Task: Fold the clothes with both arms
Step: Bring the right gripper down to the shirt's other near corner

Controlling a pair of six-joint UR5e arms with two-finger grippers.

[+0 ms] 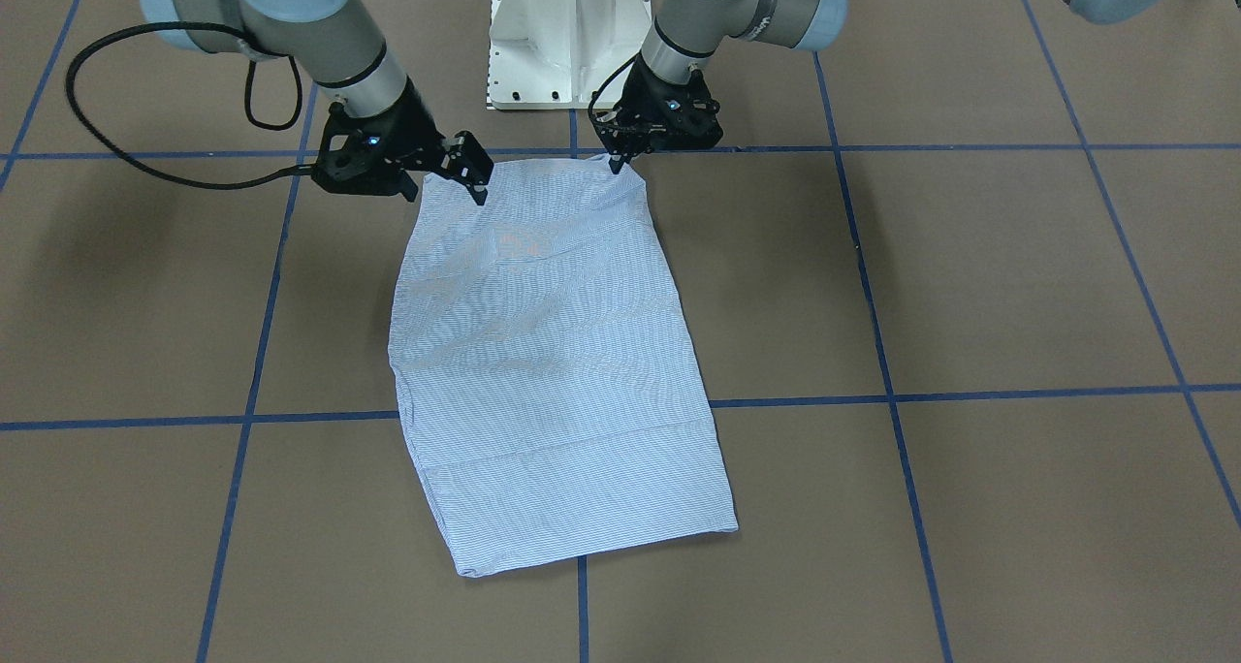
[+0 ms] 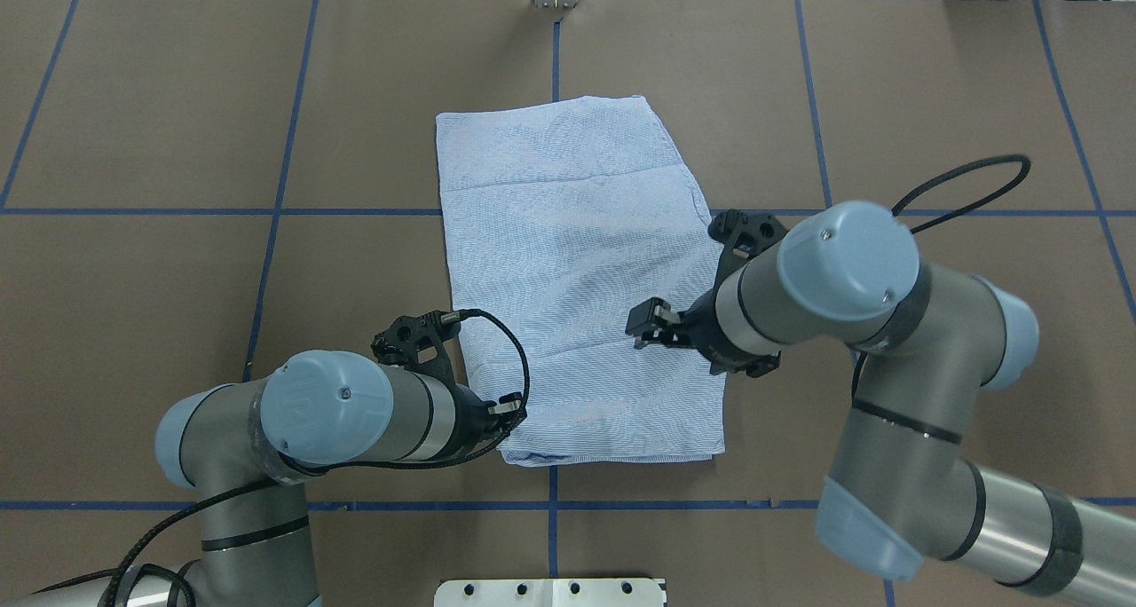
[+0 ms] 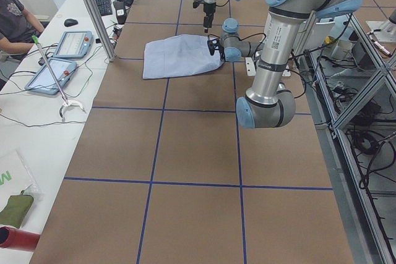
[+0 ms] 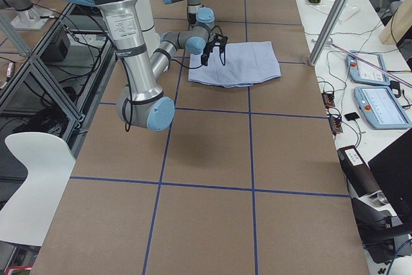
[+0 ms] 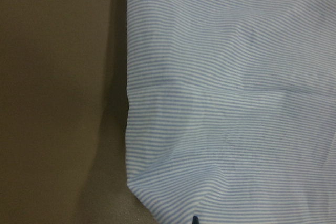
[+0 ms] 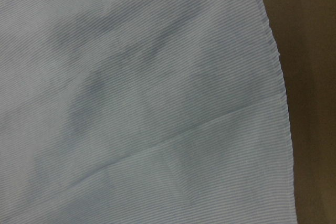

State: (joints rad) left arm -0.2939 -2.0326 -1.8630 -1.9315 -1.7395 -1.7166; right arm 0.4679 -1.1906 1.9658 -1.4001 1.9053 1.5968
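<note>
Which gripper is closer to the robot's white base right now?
Left. The left gripper is at the near corner of the shirt, just in front of the white base; the right gripper is farther out over the shirt.

you have a shirt in pale blue and white, finely striped all over, with a faint pinkish patch showing on the part nearest the robot. the tabletop under it is flat brown, marked into big squares by blue tape lines. the arms are silver-grey with light blue joint caps. the left end effector and right end effector are black, as are the cables. the pedestal base is white.
</note>
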